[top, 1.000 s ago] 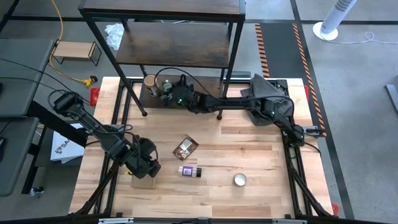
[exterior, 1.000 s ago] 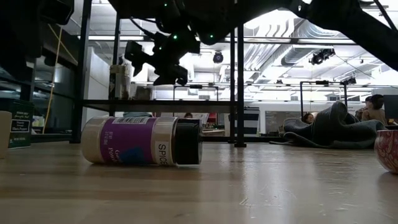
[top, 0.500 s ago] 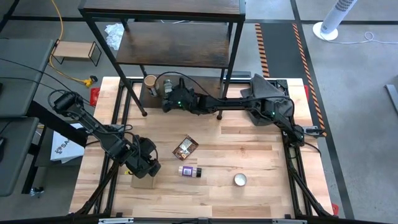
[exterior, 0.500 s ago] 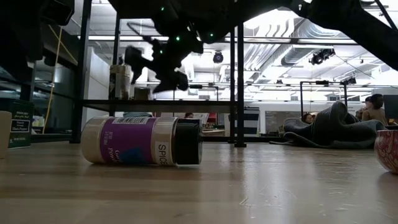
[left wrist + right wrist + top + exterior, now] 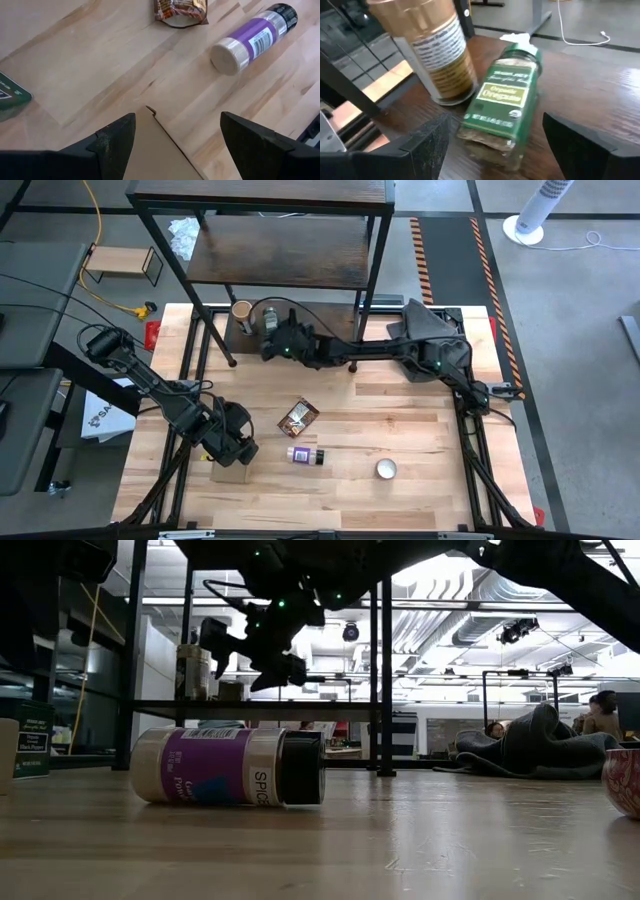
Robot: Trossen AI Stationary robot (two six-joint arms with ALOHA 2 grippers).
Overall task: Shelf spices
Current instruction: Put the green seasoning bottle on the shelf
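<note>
Pale wood planks make up the table (image 5: 400, 430), with grey floor around it and a white fan at two o'clock in the high view. At twelve o'clock stands the shelf (image 5: 290, 250), dark brown boards in a thin black frame, its lowest board reaching over the far edge of the table.

On that lowest board, at about eleven o'clock from the table's middle, the tan-lidded jar (image 5: 427, 50) stands upright, and the green-lidded jar (image 5: 502, 102) lies on its side just beside it. The right gripper (image 5: 272, 340) reaches in from the three o'clock side and sits right in front of the green-lidded jar with its jaws spread wide, one finger on either side and neither touching it.

Near the table's middle lies the brown-orange pouch (image 5: 298, 417). Just toward six o'clock from it the purple-label jar (image 5: 305, 455) lies on its side, dark cap pointing to three o'clock. A small red-patterned bowl (image 5: 386, 469) rests at five o'clock.

The left gripper (image 5: 236, 446) hangs at eight o'clock, jaws wide and holding nothing, over a cardboard box (image 5: 150, 150). A small dark tin (image 5: 10, 97) shows near it in the left wrist view.
</note>
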